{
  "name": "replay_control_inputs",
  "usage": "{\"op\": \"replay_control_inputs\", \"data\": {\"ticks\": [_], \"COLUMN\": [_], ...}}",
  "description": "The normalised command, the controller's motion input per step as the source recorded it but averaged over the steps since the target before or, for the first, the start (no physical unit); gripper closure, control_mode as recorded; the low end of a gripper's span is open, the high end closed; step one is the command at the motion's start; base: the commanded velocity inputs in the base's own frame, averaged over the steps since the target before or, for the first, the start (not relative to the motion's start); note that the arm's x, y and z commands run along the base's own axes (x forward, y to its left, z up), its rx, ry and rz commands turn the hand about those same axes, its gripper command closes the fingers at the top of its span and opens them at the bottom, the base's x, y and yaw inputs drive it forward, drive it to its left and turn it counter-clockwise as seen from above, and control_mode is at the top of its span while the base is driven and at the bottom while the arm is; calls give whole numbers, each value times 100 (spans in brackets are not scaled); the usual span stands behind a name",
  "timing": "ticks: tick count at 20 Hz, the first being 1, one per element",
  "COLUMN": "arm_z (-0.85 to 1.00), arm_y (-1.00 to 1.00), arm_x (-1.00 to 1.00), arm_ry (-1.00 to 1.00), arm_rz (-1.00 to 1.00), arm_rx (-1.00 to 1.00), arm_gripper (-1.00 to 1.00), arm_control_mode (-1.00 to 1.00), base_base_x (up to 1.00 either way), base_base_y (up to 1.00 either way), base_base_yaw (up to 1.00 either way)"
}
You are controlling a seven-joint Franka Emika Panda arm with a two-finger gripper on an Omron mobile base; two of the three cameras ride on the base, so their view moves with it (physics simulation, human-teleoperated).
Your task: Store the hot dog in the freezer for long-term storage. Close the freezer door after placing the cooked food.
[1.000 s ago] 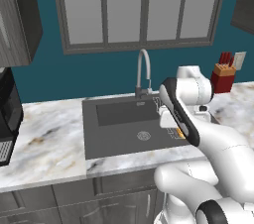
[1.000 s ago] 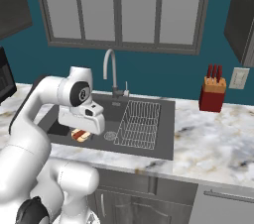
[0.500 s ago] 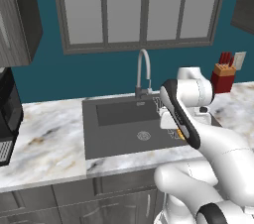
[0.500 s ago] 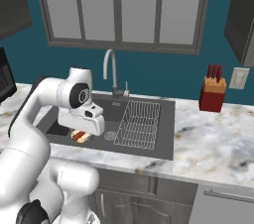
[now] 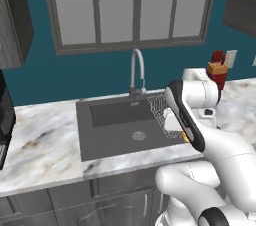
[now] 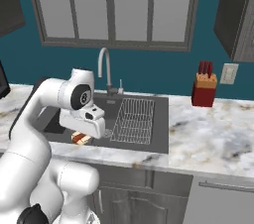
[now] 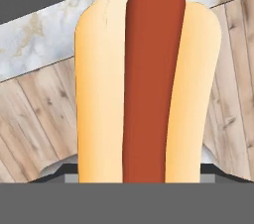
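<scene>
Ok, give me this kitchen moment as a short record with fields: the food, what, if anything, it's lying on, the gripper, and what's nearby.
food: hot dog, tan bun, orange-red sausage
lying on: nothing; held up by the gripper
gripper: closed on the hot dog
nearby: sink with faucet and wire rack; red knife block

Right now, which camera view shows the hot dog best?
The hand view: the hot dog is seen close, bun and sausage clear, held in the gripper. The right base view shows a small part beneath the hand; the left base view shows an orange sliver.
</scene>
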Motion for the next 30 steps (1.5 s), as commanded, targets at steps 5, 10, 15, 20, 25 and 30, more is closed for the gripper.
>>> {"op": "replay_control_inputs", "data": {"ticks": [5, 10, 15, 20, 25, 30], "arm_z": [0, 0, 0, 0, 0, 0], "arm_y": [0, 0, 0, 0, 0, 0], "arm_x": [0, 0, 0, 0, 0, 0], "arm_ry": [0, 0, 0, 0, 0, 0], "arm_rz": [0, 0, 0, 0, 0, 0], "arm_rx": [0, 0, 0, 0, 0, 0], "arm_gripper": [100, 100, 100, 100, 100, 100], "arm_control_mode": [100, 100, 100, 100, 100, 100], "base_base_x": [-51, -49, -25, -16, -2, -1], "base_base_y": [-8, -20, -15, -16, -44, -53], "base_base_yaw": [-45, -66, -78, -76, -74, -75]}}
